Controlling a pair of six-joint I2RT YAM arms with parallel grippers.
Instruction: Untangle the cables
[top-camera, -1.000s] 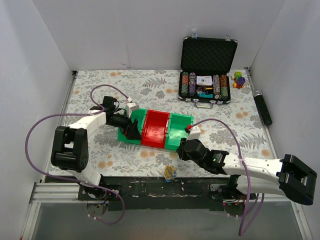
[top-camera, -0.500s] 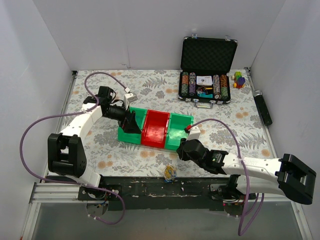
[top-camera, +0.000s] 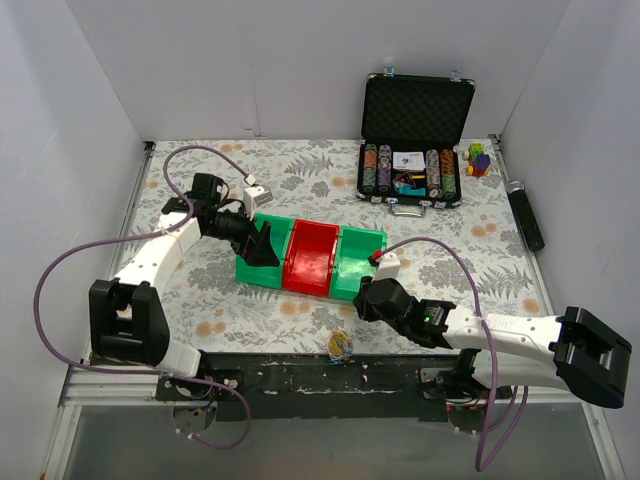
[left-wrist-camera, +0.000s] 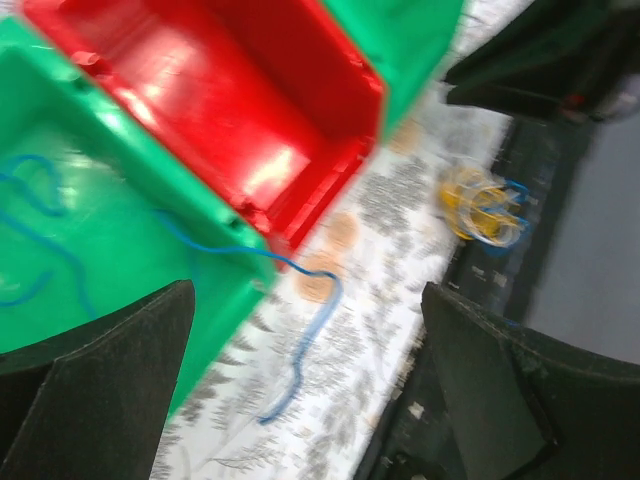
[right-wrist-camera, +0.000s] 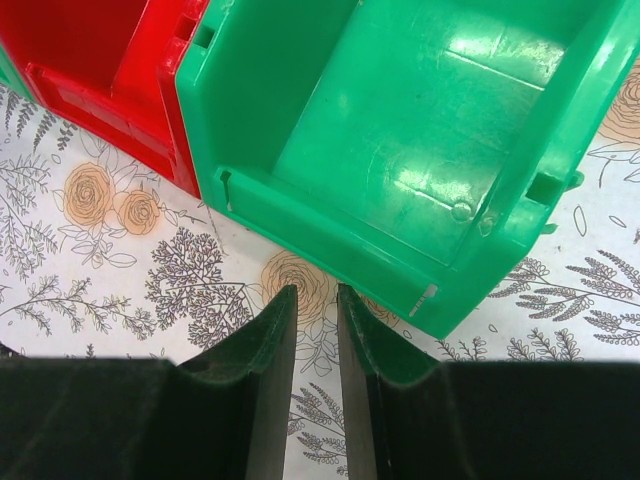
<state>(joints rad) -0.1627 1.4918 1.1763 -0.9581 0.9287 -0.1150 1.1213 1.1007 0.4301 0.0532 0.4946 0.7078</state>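
A small knot of yellow, white and blue cables (top-camera: 340, 345) lies at the near table edge; it also shows in the left wrist view (left-wrist-camera: 482, 205). A separate thin blue cable (left-wrist-camera: 300, 340) lies in the left green bin (left-wrist-camera: 120, 230) and drapes over its rim onto the table. My left gripper (top-camera: 264, 248) hovers over that bin, open wide and empty (left-wrist-camera: 310, 400). My right gripper (top-camera: 362, 298) sits low on the table just in front of the right green bin (right-wrist-camera: 400, 130), its jaws almost together with nothing between them (right-wrist-camera: 316, 300).
A red bin (top-camera: 312, 255) stands between the two green ones. An open black case of poker chips (top-camera: 410, 175) is at the back right, with coloured blocks (top-camera: 478, 158) and a black tool (top-camera: 527, 215) beside it. A black rail (top-camera: 300, 372) runs along the near edge.
My left arm has risen, with its gripper staying over the left green bin. The right arm has barely moved.
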